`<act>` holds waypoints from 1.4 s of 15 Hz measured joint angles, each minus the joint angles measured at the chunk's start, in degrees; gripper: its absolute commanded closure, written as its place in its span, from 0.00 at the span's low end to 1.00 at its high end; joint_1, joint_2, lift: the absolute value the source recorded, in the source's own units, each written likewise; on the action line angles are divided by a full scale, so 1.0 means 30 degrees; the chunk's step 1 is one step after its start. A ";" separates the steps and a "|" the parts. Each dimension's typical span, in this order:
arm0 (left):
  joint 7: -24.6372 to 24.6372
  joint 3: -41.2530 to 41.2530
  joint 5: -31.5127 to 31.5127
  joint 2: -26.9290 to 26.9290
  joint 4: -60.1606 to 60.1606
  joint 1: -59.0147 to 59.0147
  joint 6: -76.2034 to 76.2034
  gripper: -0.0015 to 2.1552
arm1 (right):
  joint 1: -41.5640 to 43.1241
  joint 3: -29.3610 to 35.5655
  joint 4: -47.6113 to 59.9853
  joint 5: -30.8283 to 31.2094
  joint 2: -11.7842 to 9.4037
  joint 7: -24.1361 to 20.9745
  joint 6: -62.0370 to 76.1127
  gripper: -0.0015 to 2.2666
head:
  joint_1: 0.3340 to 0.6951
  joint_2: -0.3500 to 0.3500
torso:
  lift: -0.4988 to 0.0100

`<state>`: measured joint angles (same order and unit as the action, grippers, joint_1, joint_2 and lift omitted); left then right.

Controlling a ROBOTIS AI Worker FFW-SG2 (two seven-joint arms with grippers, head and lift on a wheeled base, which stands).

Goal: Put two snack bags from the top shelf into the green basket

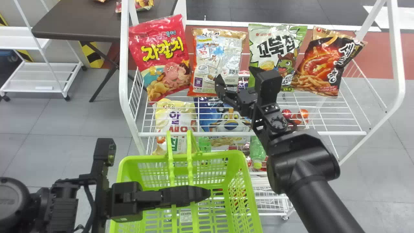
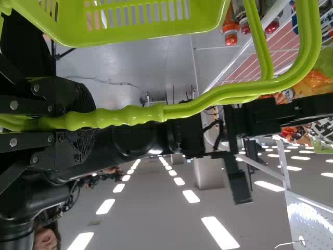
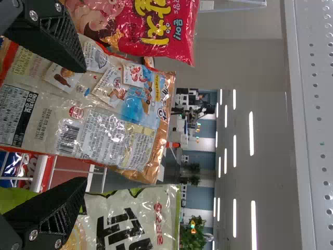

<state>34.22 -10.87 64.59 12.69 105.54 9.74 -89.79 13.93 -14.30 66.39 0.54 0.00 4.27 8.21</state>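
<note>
"What could go wrong past the green basket (image 1: 213, 156)?"

"Closing off-centre, the right fingers (image 1: 221, 87) might nudge the turtle-printed snack bag (image 1: 263, 38), or pinch too little of the slick orange-edged snack bag (image 1: 220, 61) and drop it short of the basket."

"And the left fingers (image 1: 200, 193)?"

"Clenched round the basket's handles (image 1: 189, 161); a loosened hold could let it tilt."

"Where does the orange-edged bag lie?"

"On the top shelf (image 1: 323, 133) beyond the basket, ahead of the right fingers. They're spread and empty, with its middle facing their gap."
</note>
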 measured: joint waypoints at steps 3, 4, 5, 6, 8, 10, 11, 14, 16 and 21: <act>-0.0103 0.0405 -0.0035 0.0068 -0.0101 -0.0325 0.0000 0.99 | 0.1291 -0.0465 -0.1271 0.0092 0.0000 0.0595 -0.1092 0.02 | 1.00 0.49 | 0.98; -0.0104 0.0439 -0.0035 0.0073 -0.0100 -0.0338 0.0000 0.99 | 0.1798 -0.0692 -0.1928 0.0112 0.0000 0.0786 -0.1178 0.02 | 1.00 0.50 | 0.98; -0.0109 0.0466 -0.0033 0.0073 -0.0098 -0.0341 0.0000 0.99 | 0.2255 -0.0816 -0.2542 0.0176 0.0000 0.0989 -0.1194 0.03 | 1.00 0.50 | 0.98; -0.0125 0.0496 -0.0031 0.0071 -0.0092 -0.0344 0.0000 0.99 | 0.2791 -0.1008 -0.3260 0.0275 0.0000 0.1127 -0.1200 0.02 | 1.00 0.50 | 0.98; -0.0129 0.0533 -0.0027 0.0063 -0.0090 -0.0347 0.0000 0.99 | 0.3703 -0.1430 -0.4436 0.0401 0.0000 0.1164 -0.1177 0.02 | 1.00 0.51 | 0.98; -0.0129 0.0574 -0.0027 0.0053 -0.0104 -0.0369 0.0000 0.99 | 0.4718 -0.1570 -0.5644 0.0617 0.0000 0.1220 -0.1132 0.04 | 1.00 0.51 | 0.98; -0.0129 0.0605 -0.0027 0.0049 -0.0108 -0.0390 0.0000 0.99 | 0.5192 -0.1630 -0.6159 0.0749 0.0000 0.1319 -0.1135 0.09 | 1.00 0.50 | 0.98; -0.0095 0.0686 -0.0027 0.0045 -0.0172 -0.0397 0.0000 0.99 | 0.5917 -0.1814 -0.6935 0.0977 0.0000 0.1562 -0.1569 0.63 | 1.00 0.50 | 0.98; -0.0070 0.0693 -0.0037 0.0045 -0.0230 -0.0385 0.0000 0.99 | 0.6031 -0.1832 -0.7145 0.1137 0.0000 0.1568 -0.1845 0.92 | 1.00 0.50 | 0.98; -0.0055 0.0652 -0.0086 0.0015 -0.0461 -0.0445 0.0000 0.99 | 0.5708 -0.1851 -0.6826 0.1542 0.0000 0.1205 -0.1266 0.99 | 1.00 0.50 | 0.98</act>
<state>34.06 -8.91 64.33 12.74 104.15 8.40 -89.79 31.06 -19.85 45.91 5.16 0.00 7.88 4.41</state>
